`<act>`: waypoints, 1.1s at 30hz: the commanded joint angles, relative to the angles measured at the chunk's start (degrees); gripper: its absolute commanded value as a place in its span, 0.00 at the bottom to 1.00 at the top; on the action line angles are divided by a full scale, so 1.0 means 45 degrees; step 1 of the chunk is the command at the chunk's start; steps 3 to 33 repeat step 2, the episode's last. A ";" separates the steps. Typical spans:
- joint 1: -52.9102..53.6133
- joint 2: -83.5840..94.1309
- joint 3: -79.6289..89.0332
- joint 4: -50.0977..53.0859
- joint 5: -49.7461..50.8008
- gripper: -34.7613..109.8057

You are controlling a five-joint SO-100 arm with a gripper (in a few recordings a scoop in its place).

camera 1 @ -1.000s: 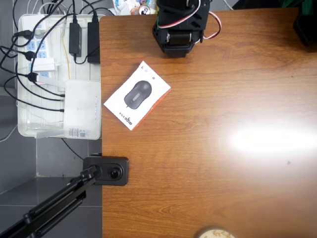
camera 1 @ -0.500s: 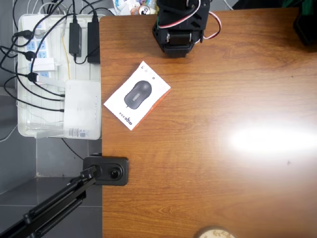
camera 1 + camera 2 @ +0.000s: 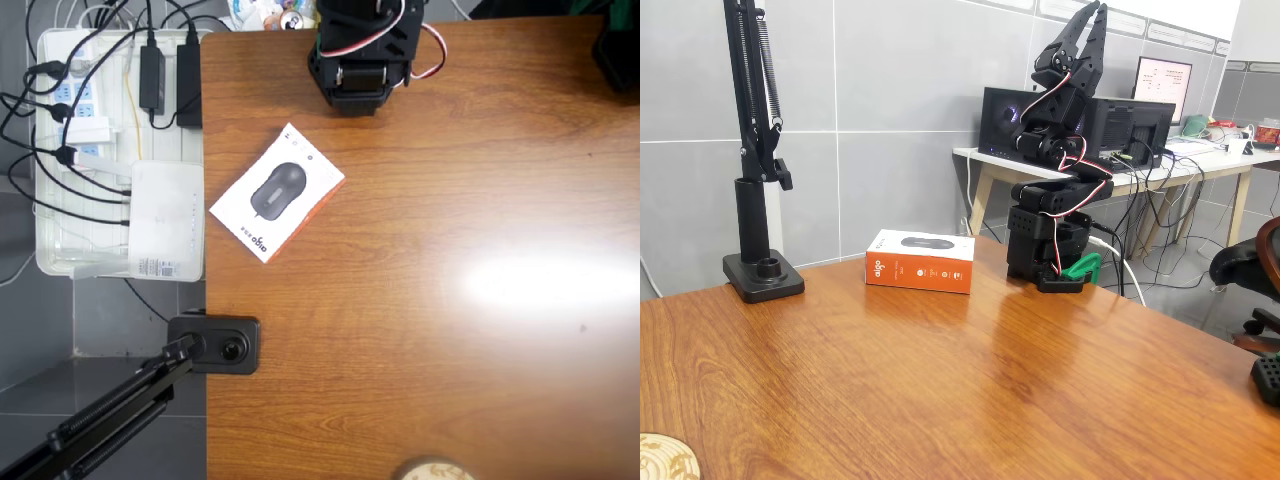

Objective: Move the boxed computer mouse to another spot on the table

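overhead view: power-strip tray [image 3: 60, 262] beside table [image 3: 420, 330]

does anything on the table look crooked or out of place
Mildly: the boxed computer mouse lies flat but turned diagonally to the table edges, near the left side. Nothing looks spilled or damaged.

Overhead cam looks straight down; fixed cam low at table [image 3: 970, 390] edge, facing arm. Both share tabletop.

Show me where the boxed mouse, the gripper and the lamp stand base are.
boxed computer mouse [image 3: 277, 192], overhead view, on the printed mouse picture.
gripper [image 3: 1089, 21], fixed view, between its raised fingertips.
black stand base [image 3: 763, 276], fixed view, on its flat foot.
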 commanded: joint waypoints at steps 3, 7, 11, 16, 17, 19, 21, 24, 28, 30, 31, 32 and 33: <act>0.0078 0.0000 0.0020 -0.0039 0.0078 0.24; 0.0078 0.0000 0.0020 -0.0039 0.0078 0.24; 0.0078 0.0000 0.0020 -0.0039 0.0078 0.24; 0.0078 0.0000 0.0020 -0.0039 0.0078 0.24; 0.0078 0.0000 0.0020 -0.0039 0.0078 0.24; 0.0078 0.0000 0.0020 -0.0039 0.0078 0.24; 0.0078 0.0000 0.0020 -0.0039 0.0078 0.24; 0.0078 0.0000 0.0020 -0.0039 0.0078 0.24; 0.0078 0.0000 0.0020 -0.0039 0.0078 0.24; 0.0078 0.0000 0.0020 -0.0039 0.0078 0.24; 0.0078 0.0000 0.0020 -0.0039 0.0078 0.24; 0.0078 0.0000 0.0020 -0.0039 0.0078 0.24; 0.0078 0.0000 0.0020 -0.0039 0.0078 0.24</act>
